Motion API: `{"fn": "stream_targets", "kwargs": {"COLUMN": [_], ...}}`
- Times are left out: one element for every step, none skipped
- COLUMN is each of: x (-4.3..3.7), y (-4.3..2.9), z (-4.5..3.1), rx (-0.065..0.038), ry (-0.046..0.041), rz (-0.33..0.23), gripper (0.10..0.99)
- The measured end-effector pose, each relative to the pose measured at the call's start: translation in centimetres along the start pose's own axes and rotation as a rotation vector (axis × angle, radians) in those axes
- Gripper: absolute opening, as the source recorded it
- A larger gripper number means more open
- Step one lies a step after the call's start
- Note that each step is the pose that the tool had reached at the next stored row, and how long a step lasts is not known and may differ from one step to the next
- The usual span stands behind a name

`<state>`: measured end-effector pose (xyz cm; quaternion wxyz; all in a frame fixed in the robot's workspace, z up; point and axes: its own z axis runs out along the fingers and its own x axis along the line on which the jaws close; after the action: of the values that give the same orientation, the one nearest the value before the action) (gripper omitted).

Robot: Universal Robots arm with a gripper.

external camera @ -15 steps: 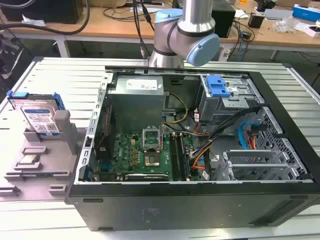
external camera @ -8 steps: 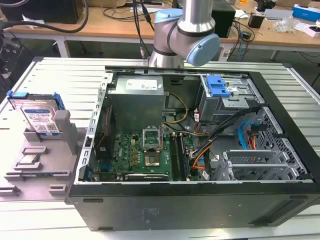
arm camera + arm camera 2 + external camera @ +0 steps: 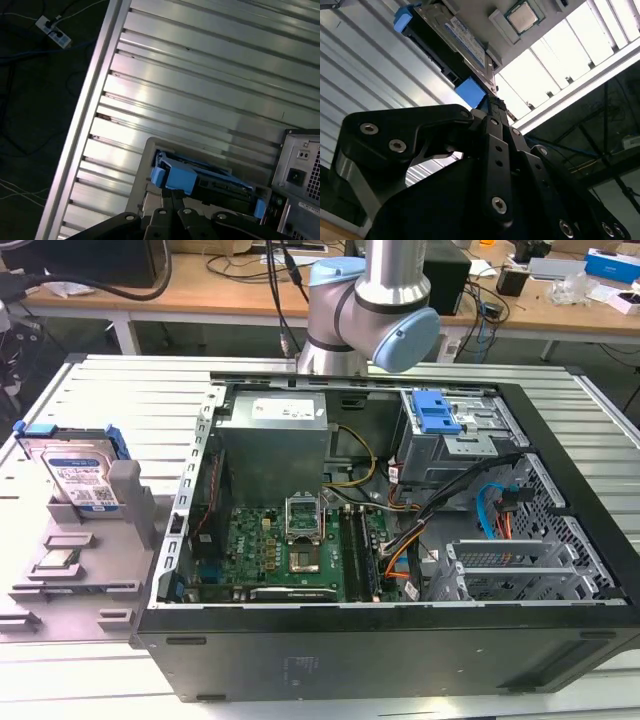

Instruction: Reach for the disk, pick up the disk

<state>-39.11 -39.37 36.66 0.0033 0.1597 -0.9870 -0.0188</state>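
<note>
- Reaching not finished, by my read, and no grasp made: the disk (image 3: 75, 472), a flat silver hard drive with a white-and-blue label and a bright blue plastic bracket, sits at the exterior view's left. It is propped on edge and tilted in a grey plastic fixture (image 3: 132, 498), with nothing touching it.
- Small square silver processor chip (image 3: 60, 560) lies flat on the same fixture, nearer the camera than the disk.
- Black metal gripper (image 3: 170, 196): in the first wrist view its tips line up with the disk's blue bracket. I judge that to be line of sight, not contact, since the exterior view shows the disk standing free.
- Gripper state: fingers (image 3: 491, 112) look drawn together and narrow, holding nothing.
- Left to do: the rest of the approach and the whole pick-up.
- Surface: ribbed aluminium table (image 3: 130, 390) carries both the fixture and the case.
- Centre: open black computer case (image 3: 400, 650) lies on its side, green motherboard (image 3: 260, 550) exposed.
- Toward the exterior view's right inside the case: silver drive cage (image 3: 470, 445) with its own blue plastic latch (image 3: 435, 412), well apart from the disk.
- Grey-and-blue robot arm (image 3: 370, 310) rises behind the case.
- Room: long wooden bench (image 3: 560, 315) across the back, cluttered with cables and boxes.
- First wrist view shows dark floor (image 3: 30, 125) beside the table, with a white power strip (image 3: 55, 31) on it.
</note>
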Motion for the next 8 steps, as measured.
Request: {"fn": "stream_targets", "kwargs": {"x": [0.00, 0.00, 0.00, 0.00, 0.00, 0.00, 0.00, 0.00], "y": [0.00, 0.00, 0.00, 0.00, 0.00, 0.00, 0.00, 0.00], "z": [0.00, 0.00, 0.00, 0.00, 0.00, 0.00, 0.00, 0.00], "rx": [0.000, 0.000, 0.000, 0.000, 0.000, 0.000, 0.000, 0.000], "ry": [0.0005, 0.0010, 0.0019, 0.0030, 0.0039, 0.0044, 0.0049, 0.0057], "rz": [-0.012, -0.026, -0.051, -0.080, -0.103, -0.116, -0.130, -0.149], "gripper": [0.106, 0.106, 0.106, 0.106, 0.106, 0.106, 0.106, 0.106]}}
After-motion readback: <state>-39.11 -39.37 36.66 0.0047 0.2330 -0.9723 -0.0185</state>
